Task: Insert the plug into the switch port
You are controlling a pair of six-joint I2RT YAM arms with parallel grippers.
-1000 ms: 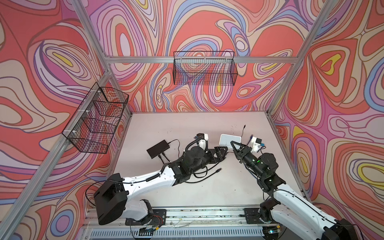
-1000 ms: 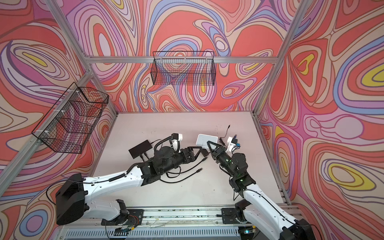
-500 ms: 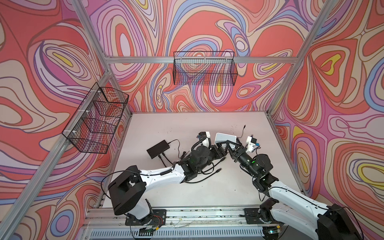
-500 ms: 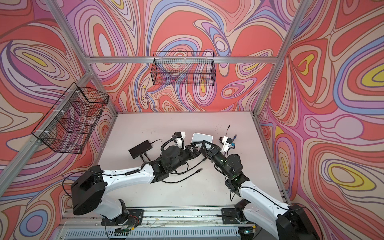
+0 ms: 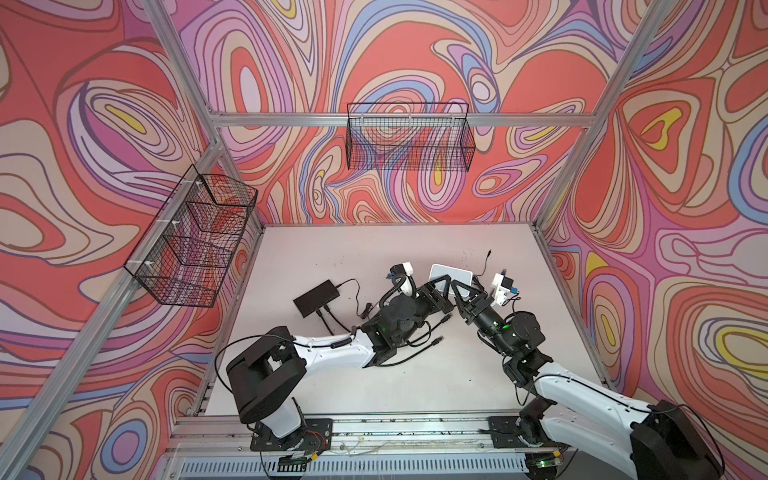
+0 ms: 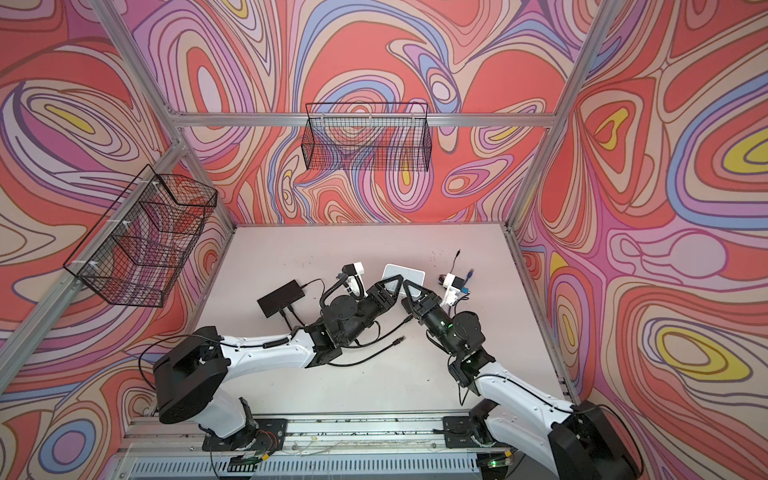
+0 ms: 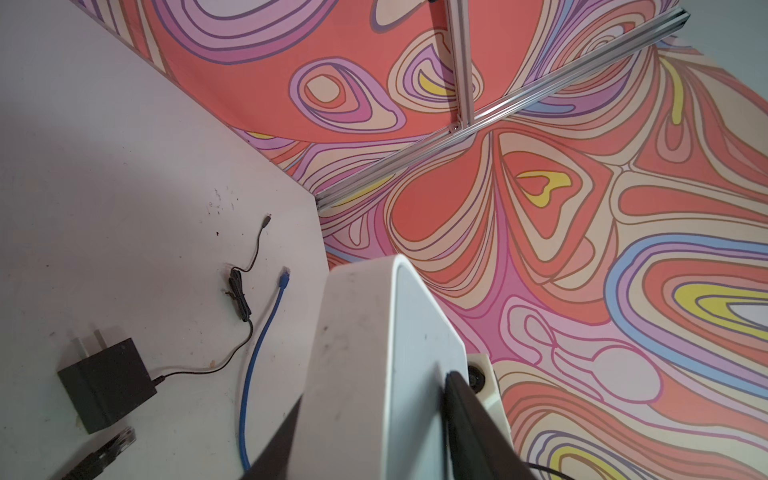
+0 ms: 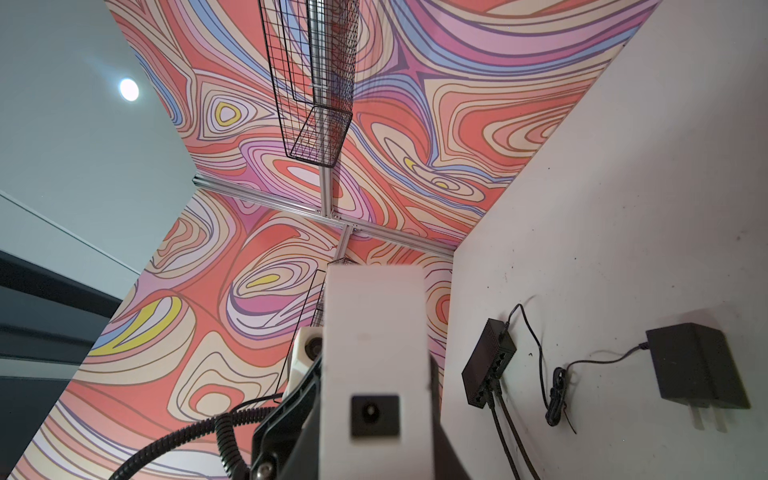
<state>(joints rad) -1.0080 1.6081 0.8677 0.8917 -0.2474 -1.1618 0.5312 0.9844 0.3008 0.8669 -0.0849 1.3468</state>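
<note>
Left gripper (image 5: 442, 286) is still being closed, jaws about half open, and right gripper (image 5: 460, 291) is being clamped, jaws narrow, on opposite sides of the white box (image 5: 451, 272). Its square black socket (image 8: 375, 411) is being faced toward the right wrist. The plug (image 5: 489, 252), a small barrel on a thin black cord (image 7: 239, 299), is lying loose on the table (image 5: 353, 257) beyond the box, nearer the right arm and pointing toward the back wall. The box is being read as smooth hard plastic with rounded corners.

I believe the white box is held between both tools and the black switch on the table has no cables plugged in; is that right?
Not quite: the right wrist view shows cables plugged into the black switch. The right tool does hold the white box, but the left tool is still closing on it.
</note>
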